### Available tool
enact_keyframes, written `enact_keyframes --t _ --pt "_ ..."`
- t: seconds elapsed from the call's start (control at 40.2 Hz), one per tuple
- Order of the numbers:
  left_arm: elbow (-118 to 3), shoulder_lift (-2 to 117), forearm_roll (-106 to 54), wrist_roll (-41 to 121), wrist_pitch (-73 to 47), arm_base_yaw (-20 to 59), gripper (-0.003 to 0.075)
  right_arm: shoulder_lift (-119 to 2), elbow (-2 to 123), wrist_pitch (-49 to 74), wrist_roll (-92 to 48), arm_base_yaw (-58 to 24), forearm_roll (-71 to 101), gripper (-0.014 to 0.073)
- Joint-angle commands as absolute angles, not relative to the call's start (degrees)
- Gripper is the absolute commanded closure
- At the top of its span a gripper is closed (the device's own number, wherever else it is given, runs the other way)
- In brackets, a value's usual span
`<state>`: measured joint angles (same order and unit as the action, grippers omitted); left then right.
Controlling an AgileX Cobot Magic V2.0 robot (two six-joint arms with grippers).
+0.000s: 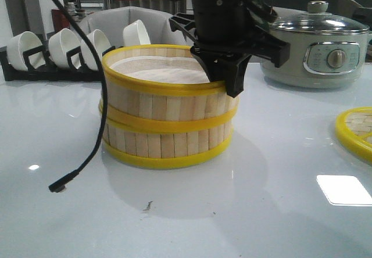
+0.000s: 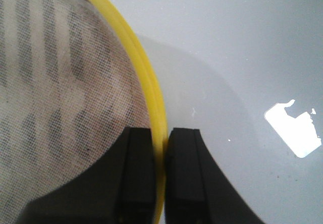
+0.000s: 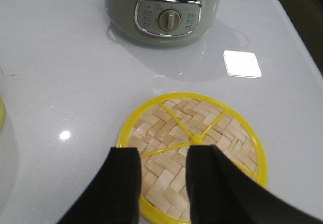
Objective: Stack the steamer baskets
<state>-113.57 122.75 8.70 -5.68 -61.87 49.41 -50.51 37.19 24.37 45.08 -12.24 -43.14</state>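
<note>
Two steamer baskets stand stacked in the middle of the table: the upper basket [image 1: 163, 104] sits on the lower basket [image 1: 163, 144], with a pale liner [image 1: 160, 69] inside the upper one. My left gripper [image 1: 229, 81] comes down from above at the stack's right side. In the left wrist view it [image 2: 161, 133] is shut on the upper basket's yellow top rim [image 2: 146, 72], one finger inside over the liner [image 2: 60, 82], one outside. My right gripper [image 3: 162, 156] is open and empty, hovering over the flat woven lid [image 3: 222, 138].
The lid [image 1: 357, 130] lies at the table's right edge. A grey electric cooker [image 1: 317, 52] stands behind right and shows in the right wrist view too [image 3: 164, 12]. A rack of white bowls [image 1: 58, 52] stands at the back left. A black cable [image 1: 87, 153] hangs left of the stack.
</note>
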Motion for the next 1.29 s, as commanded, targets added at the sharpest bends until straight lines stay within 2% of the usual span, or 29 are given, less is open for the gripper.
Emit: enact_keyframes --t 0.0,1.268 --pt "-115.88 119.13 11.91 -5.85 -60.44 49.28 0.0635 -50.22 39.35 21.4 45.0 -12.03 -45.06 0.025" --pt "-115.88 119.13 11.65 -5.85 -62.8 47.14 0.0635 -50.22 39.35 21.4 45.0 -12.03 -45.06 0.025"
